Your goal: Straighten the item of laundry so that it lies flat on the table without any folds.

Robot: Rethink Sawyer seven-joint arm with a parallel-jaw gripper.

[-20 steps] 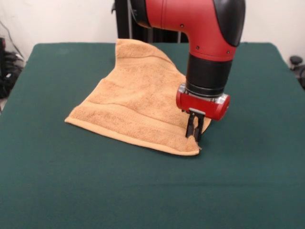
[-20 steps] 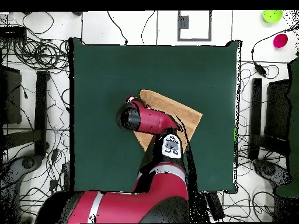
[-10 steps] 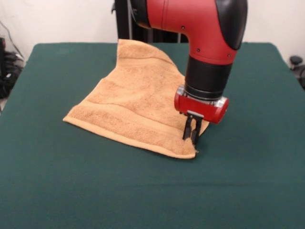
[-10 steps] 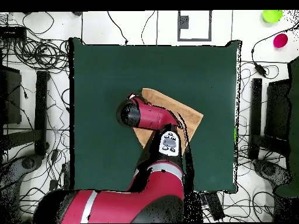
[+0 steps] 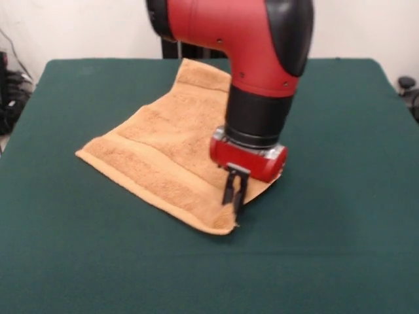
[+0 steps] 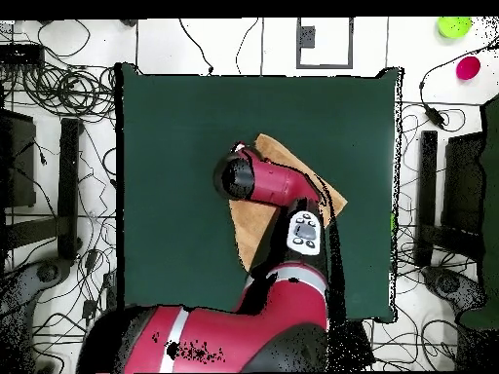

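While the red and black arm (image 5: 249,59) reaches down from above, its gripper (image 5: 234,196) stands on the near right corner of the towel (image 5: 163,150) in the front view. The two dark fingers (image 5: 229,188) are close together with only a narrow gap, and they point down at the cloth near its corner; if they really pinch the fabric, I cannot tell.

The towel is tan-orange and lies on the green table (image 5: 340,216), around the middle of it. It is not fully flat — the far part rises in a soft slope toward the far edge of the table and goes behind the arm. A woven band runs along the near long edge, and the left corner lies flat on the table.

In the overhead view the arm (image 6: 268,183) covers most of the towel (image 6: 255,234); only strips of it show beside the arm, well inside the table (image 6: 166,146). The gripper itself is hidden there under the arm.
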